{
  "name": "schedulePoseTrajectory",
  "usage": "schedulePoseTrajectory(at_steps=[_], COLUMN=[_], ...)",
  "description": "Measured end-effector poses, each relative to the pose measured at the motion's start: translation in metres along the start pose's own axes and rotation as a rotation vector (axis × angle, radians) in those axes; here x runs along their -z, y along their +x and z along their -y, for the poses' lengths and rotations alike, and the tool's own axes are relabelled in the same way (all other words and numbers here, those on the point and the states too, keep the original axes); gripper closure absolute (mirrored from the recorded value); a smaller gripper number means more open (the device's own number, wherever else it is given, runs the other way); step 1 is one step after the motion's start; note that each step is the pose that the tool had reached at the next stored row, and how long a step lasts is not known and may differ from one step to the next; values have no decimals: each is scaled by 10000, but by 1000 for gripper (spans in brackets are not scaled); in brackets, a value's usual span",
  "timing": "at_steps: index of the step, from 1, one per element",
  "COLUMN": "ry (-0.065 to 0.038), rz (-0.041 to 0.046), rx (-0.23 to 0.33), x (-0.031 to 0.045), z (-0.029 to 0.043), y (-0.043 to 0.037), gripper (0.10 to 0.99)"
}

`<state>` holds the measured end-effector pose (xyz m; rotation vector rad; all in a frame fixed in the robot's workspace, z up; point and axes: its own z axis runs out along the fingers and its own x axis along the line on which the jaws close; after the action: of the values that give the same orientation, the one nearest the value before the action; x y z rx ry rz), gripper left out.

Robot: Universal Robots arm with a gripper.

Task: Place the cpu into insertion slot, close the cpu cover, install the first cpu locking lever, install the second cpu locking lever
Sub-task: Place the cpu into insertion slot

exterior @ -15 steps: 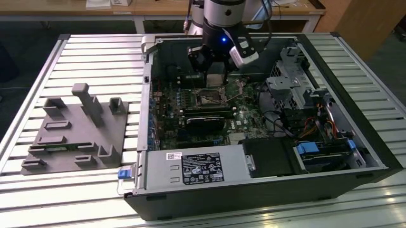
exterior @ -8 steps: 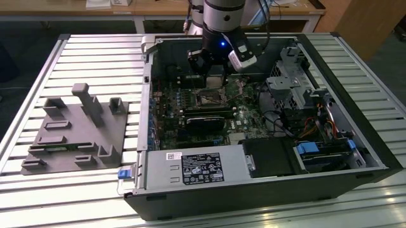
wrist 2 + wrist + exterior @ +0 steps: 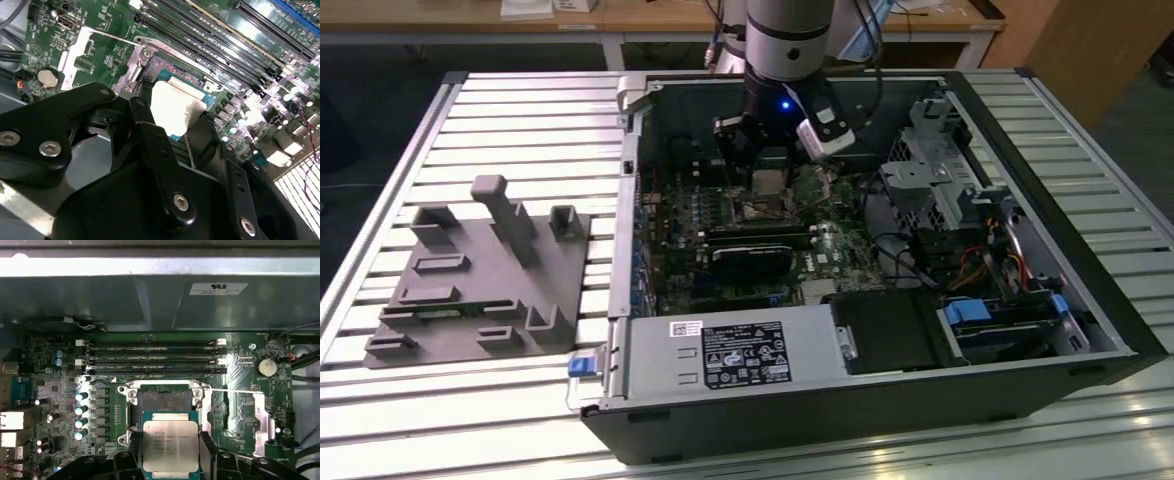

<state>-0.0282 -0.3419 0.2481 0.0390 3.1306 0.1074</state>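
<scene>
My gripper (image 3: 170, 452) is shut on the cpu (image 3: 167, 440), a pale silvery square chip pinched at two opposite edges by the black fingers (image 3: 134, 450). The chip hangs just off the insertion slot (image 3: 165, 400), whose dark centre lies bare inside its silvery rim. The cpu cover (image 3: 262, 415) is flipped open beside the slot, and a thin wire lever (image 3: 225, 390) stands free. In the second wrist view the cpu (image 3: 172, 105) sits between the fingers (image 3: 142, 107) over the slot (image 3: 165, 70), with the cover (image 3: 72, 55) to one side. In the exterior view the gripper (image 3: 771, 178) is inside the case above the slot (image 3: 761, 210).
Long black memory slots (image 3: 155, 357) and a coin battery (image 3: 266, 366) flank the socket. The open computer case (image 3: 627, 260) holds a power supply (image 3: 720, 355) and a drive cage (image 3: 934, 180). A grey fixture (image 3: 480, 270) lies on the slatted table at the exterior view's left.
</scene>
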Motion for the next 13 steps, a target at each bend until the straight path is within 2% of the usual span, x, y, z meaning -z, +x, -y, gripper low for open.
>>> schedulePoseTrajectory(at_steps=[3,5,9,13], ry=[15,53,63,69], rz=[1,0,3,40], rx=[-1,-1,-13,-594], x=[-47,-50,-50,-55], z=[3,4,4,4], y=[4,7,7,7], gripper=[549,549,549,549])
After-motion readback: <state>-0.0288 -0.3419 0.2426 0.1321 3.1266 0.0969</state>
